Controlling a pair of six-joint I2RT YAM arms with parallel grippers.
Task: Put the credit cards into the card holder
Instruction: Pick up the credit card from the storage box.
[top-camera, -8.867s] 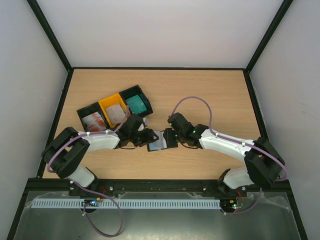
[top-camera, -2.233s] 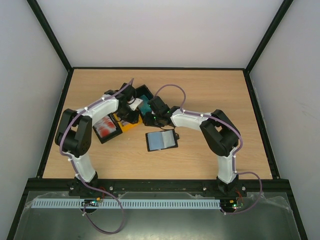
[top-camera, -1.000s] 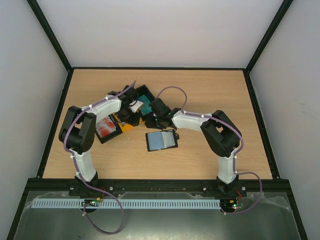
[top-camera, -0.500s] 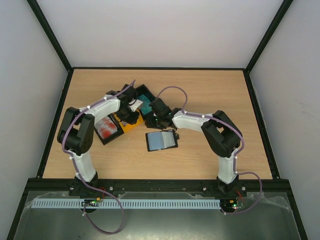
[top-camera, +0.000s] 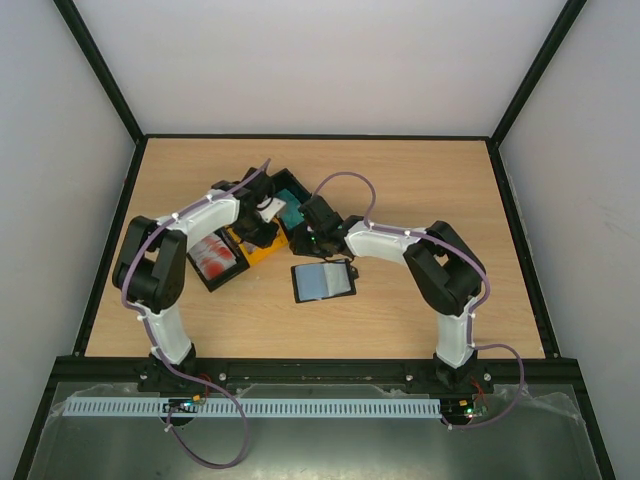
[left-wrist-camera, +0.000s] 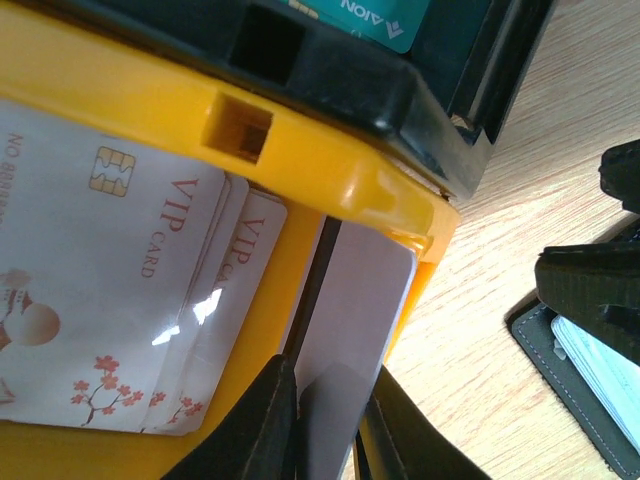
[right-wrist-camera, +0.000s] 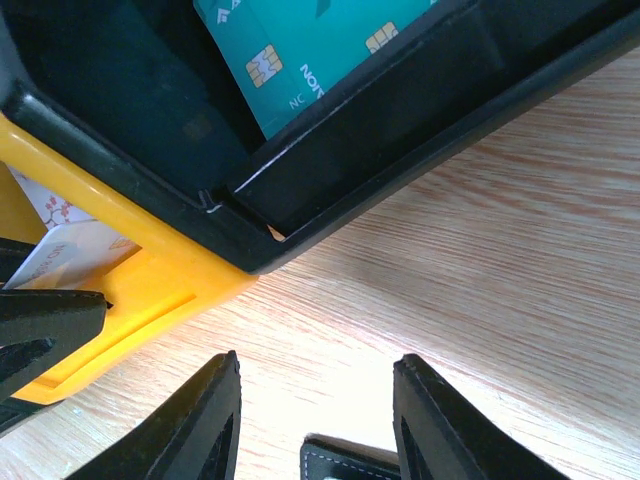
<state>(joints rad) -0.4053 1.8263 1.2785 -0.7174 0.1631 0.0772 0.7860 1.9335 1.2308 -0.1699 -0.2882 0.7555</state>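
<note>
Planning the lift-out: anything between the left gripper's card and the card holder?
Yes: the yellow bin's wall rises between the white card and the card holder, and the right gripper hovers open by the holder's edge.

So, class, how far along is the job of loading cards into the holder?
Done: the open card holder already shows a pale card. In hand: the left gripper pinches a white card at the yellow bin; the right gripper hovers open. Left: VIP cards and teal cards remain binned.

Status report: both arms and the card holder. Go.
Left fingers pinching white card in yellow bin. Right fingers open, empty. Card holder lies open, unobstructed.
</note>
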